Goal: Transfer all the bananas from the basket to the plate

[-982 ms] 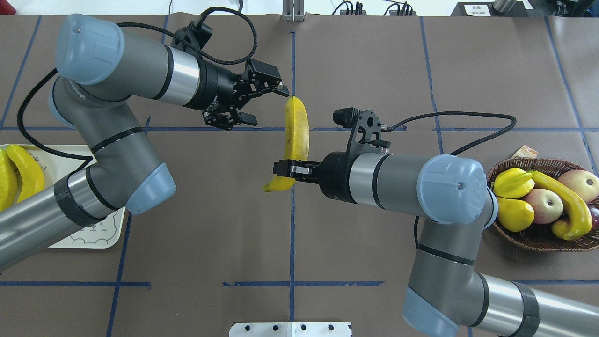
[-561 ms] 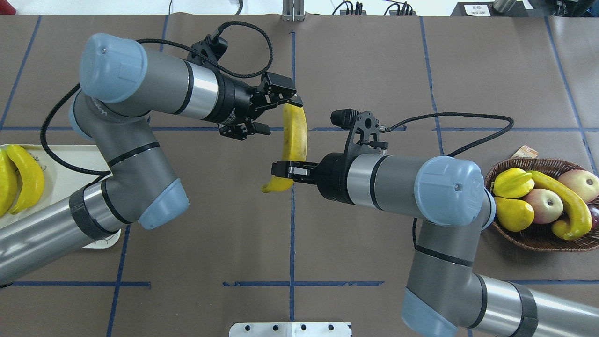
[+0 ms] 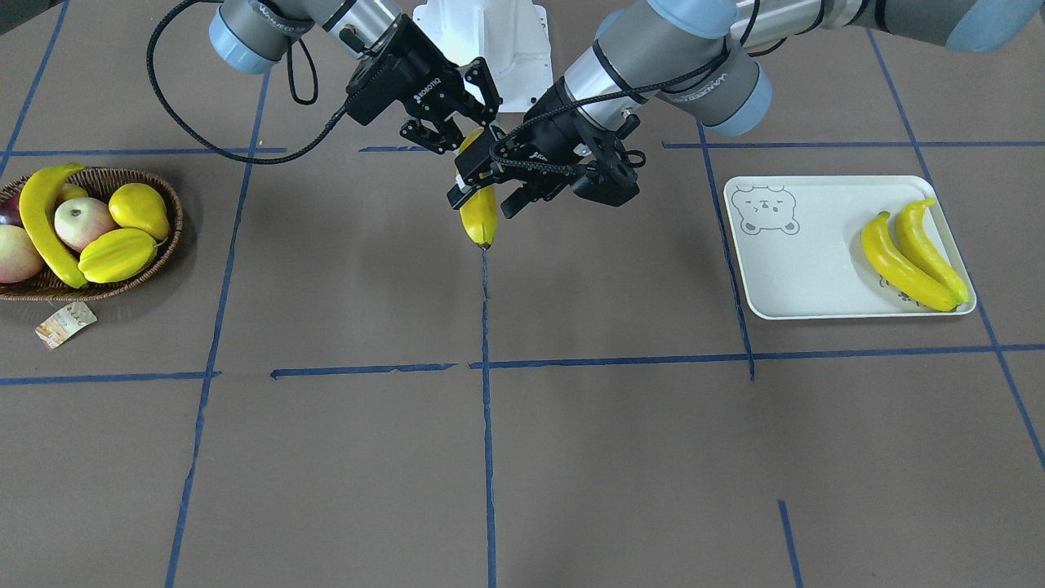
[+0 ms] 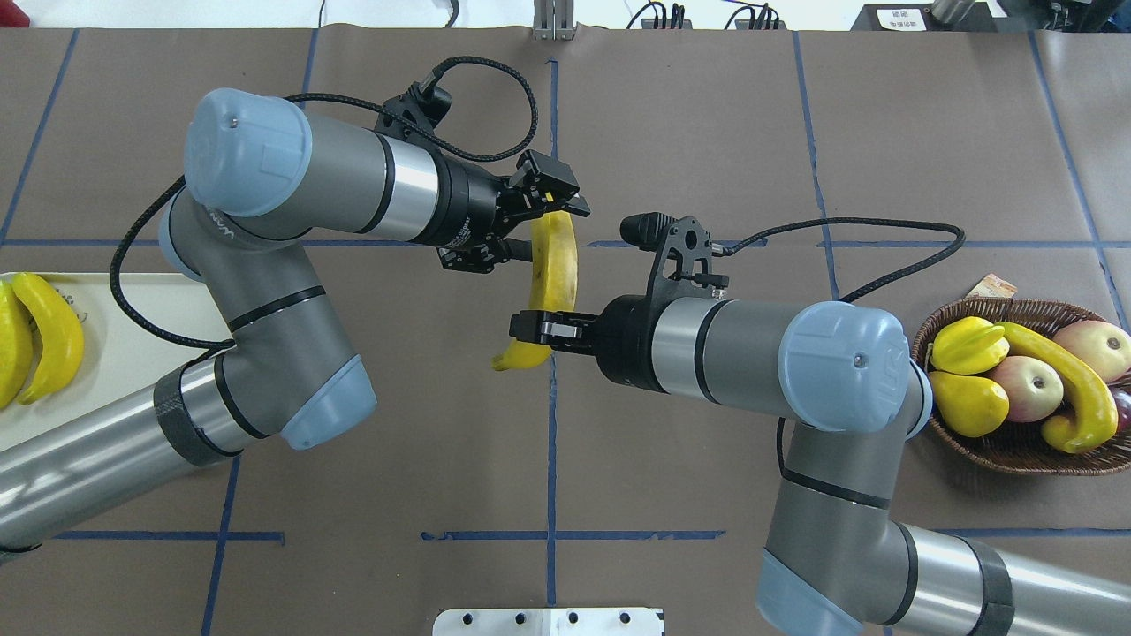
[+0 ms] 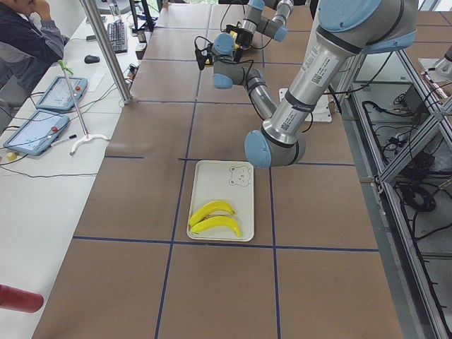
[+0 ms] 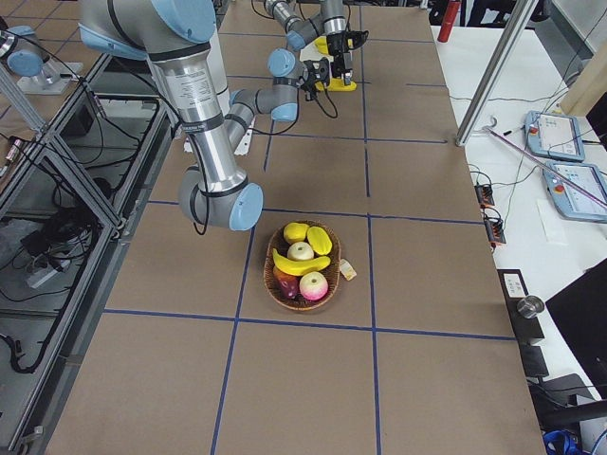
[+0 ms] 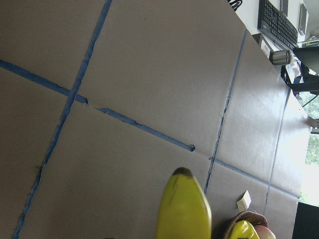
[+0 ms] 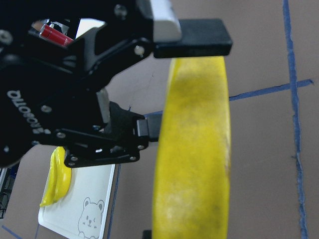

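While our right gripper [image 4: 535, 325] — marked ROBOTIQ — clamps a banana [image 4: 557, 265], we see the left gripper [image 4: 550, 231] spread wide around its other end.

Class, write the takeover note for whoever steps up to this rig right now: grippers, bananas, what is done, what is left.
Right gripper: shut on the held banana near one end, in mid-air.
Left gripper: open, fingers straddling that banana's other end, not yet closed.
Plate: two bananas lie on it.
Basket: one banana inside.
Done: two of four plated.
Left: finish the handover, plate this banana, then fetch the basket's one.
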